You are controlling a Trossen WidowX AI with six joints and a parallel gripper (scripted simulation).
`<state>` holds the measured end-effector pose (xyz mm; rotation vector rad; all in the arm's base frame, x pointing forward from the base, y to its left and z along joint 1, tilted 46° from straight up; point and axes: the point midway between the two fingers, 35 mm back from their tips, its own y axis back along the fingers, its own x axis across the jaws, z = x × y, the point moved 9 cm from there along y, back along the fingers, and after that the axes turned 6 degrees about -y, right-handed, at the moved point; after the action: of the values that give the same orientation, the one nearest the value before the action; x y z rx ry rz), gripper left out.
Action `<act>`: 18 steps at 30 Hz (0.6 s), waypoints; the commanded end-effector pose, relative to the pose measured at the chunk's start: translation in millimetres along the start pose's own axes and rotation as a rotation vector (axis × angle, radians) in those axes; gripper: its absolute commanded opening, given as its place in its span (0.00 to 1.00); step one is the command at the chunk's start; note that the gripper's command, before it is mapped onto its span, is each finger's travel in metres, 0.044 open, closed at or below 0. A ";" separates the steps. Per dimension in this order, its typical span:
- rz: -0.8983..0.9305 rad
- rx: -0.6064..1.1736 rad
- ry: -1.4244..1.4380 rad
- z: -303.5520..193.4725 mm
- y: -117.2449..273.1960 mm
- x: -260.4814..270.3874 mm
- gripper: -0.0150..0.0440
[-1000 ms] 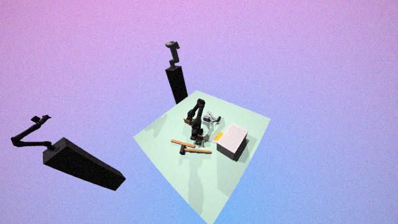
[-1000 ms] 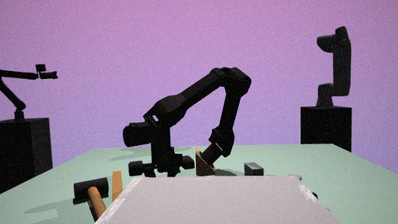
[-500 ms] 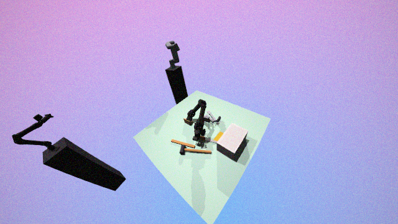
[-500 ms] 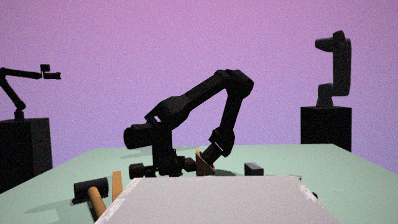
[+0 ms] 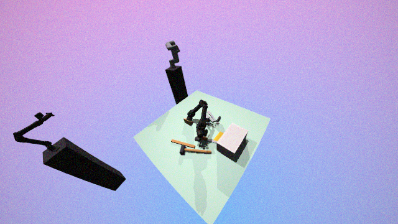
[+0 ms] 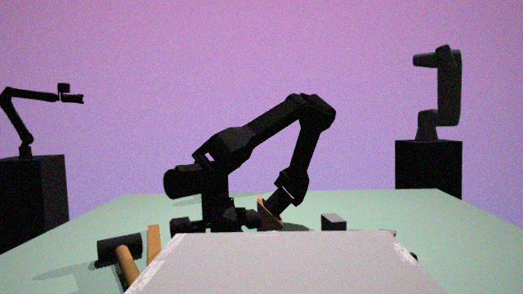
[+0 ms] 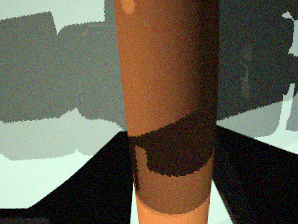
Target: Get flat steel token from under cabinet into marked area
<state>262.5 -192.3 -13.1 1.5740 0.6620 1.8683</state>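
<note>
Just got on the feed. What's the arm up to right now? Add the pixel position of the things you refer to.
The arm's gripper (image 5: 203, 140) (image 7: 165, 136) is shut on an orange-brown rod (image 7: 172, 65), down by the near side of the white-topped cabinet (image 5: 232, 137) (image 6: 278, 261). The mallet (image 5: 197, 151) (image 6: 119, 248) lies off to one side, not in use. The token can't be made out in any view, so whether it is out can't be told.

one cabinet (image 5: 232, 137) (image 6: 286, 265), one mallet (image 5: 183, 150) (image 6: 119, 247), two pedestals (image 5: 82, 166) (image 6: 429, 167)

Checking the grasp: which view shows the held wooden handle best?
The wrist view: the handle fills its middle, between the gripper's black fingers. The top view shows only a tiny brown bit at the gripper. In the exterior view, I can't make the handle out.
</note>
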 end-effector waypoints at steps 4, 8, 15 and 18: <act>0.000 -0.001 -0.007 9.6 0.3 -0.3 0.25; 0.000 -0.001 -0.007 15.4 0.3 0.3 0.25; 0.000 -0.001 -0.006 25.3 0.4 1.3 0.25; 0.000 -0.001 -0.006 29.4 0.5 1.7 0.25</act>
<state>288.1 -190.5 -6.4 1.5726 0.6622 1.8700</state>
